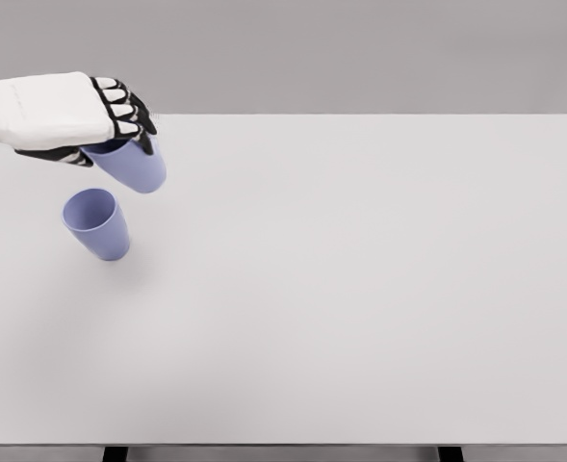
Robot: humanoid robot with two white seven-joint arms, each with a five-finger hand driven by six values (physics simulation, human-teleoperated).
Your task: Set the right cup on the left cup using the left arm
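left hand (90, 120) gripping cup (134, 166), second cup (95, 223) below

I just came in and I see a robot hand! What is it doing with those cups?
The robot's left hand is holding a blue-purple cup from above, in the air over the white table. A second matching cup stands open on the table just below and in front of it. The held cup is not on the other one yet. The right arm is out of view.
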